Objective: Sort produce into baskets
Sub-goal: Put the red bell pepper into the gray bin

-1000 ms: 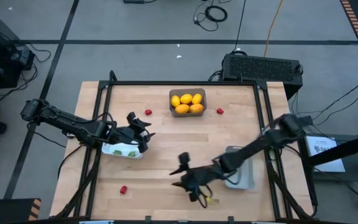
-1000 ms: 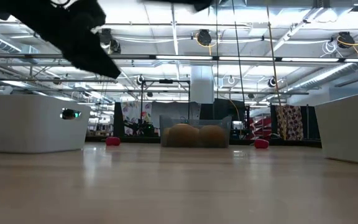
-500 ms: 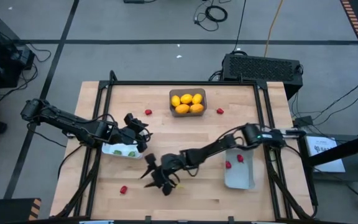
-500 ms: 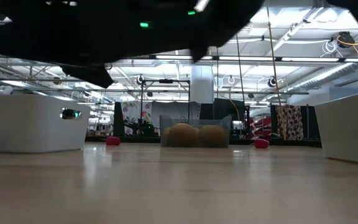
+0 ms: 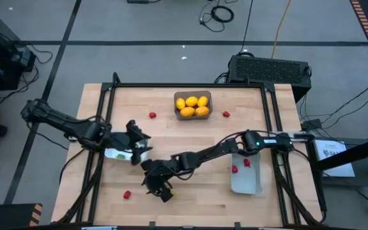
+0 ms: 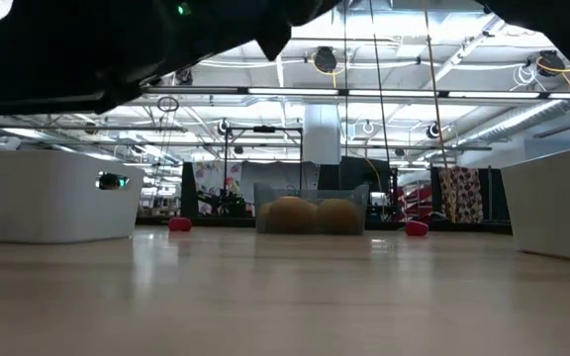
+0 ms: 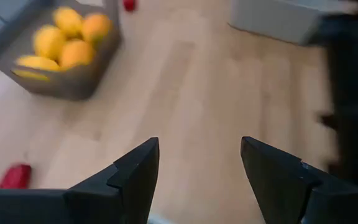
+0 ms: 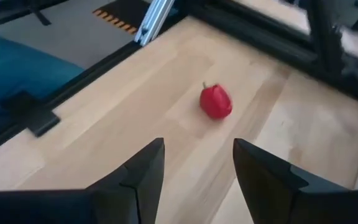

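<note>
From above, the right end effector (image 5: 158,189) had reached far across the table (image 5: 190,144) toward the left front corner, and the loose red piece (image 5: 127,194) lay just beyond it on the left side, near but not touching. The right arm was stretched out long and low. The left end effector (image 5: 139,149) hung over the pale left basket (image 5: 117,154) with the green bits in it, so the right arm looked nearer to that red one (my read, anyway). The grey basket (image 5: 192,105) at the back held the yellow and orange fruit, and the right-hand basket (image 5: 248,176) had two red pieces.

At table height, only dark arm bulk showed up top, with the grey basket (image 6: 311,208) far off.

In the left wrist view the fingers (image 7: 135,180) stood apart with nothing between them.

In the right wrist view the red piece (image 8: 215,101) sat dead ahead past the gap, roundish, no clear long axis. Those fingers (image 8: 142,171) were spread and empty too.
</note>
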Tool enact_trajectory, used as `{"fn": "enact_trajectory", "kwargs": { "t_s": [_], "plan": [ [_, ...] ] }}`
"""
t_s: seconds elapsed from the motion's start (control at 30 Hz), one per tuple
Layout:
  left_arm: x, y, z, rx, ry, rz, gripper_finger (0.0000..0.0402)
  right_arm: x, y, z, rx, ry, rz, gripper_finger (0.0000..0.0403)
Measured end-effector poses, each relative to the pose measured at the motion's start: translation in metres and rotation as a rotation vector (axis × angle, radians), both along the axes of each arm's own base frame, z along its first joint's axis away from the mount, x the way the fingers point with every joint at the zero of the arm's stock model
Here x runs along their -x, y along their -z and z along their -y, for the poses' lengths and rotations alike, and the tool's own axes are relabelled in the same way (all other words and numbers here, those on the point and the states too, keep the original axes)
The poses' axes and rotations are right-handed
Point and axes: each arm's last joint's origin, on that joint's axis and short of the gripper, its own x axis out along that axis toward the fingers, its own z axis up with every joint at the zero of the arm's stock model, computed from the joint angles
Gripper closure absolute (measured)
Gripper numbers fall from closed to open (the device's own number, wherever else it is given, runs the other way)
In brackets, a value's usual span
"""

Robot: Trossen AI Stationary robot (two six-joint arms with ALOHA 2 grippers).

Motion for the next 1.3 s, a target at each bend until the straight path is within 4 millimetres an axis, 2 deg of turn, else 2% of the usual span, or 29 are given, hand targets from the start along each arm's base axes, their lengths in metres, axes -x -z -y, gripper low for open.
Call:
{"fn": "enact_trajectory", "kwargs": {
  "t_s": [0.1, 0.2, 0.33, 0.5, 0.7, 0.93, 1.07, 1.3],
  "plan": [
    [0.014, -0.019, 0.010, 0.071, 0.022, -0.055, 0.0167, 0.003, -0.001, -0.005, -0.001, 0.003, -0.066, 0.0220],
    [0.032, -0.026, 0.019, 0.154, -0.026, -0.180, 0.0167, 0.009, 0.002, -0.012, 0.017, -0.013, -0.122, 0.0220],
    [0.053, -0.023, 0.030, 0.328, -0.103, -0.348, 0.0167, 0.016, 0.004, -0.021, 0.031, -0.029, -0.179, 0.0220],
    [0.063, -0.014, 0.061, 0.526, -0.136, -0.515, 0.0167, 0.023, 0.006, -0.032, 0.026, -0.028, -0.239, 0.0220],
    [0.061, 0.008, 0.099, 0.592, -0.248, -0.648, 0.0167, 0.033, 0.013, -0.038, 0.051, -0.032, -0.345, 0.0220],
    [0.044, 0.041, 0.128, 0.584, -0.337, -0.740, 0.0167, 0.041, 0.017, -0.040, 0.056, -0.012, -0.437, 0.0220],
    [0.037, 0.057, 0.138, 0.562, -0.352, -0.789, 0.0167, 0.043, 0.019, -0.040, 0.064, -0.012, -0.459, 0.0220],
    [0.031, 0.067, 0.145, 0.564, -0.363, -0.791, 0.0167, 0.042, 0.019, -0.039, 0.064, -0.010, -0.459, 0.0220]
  ]
}}
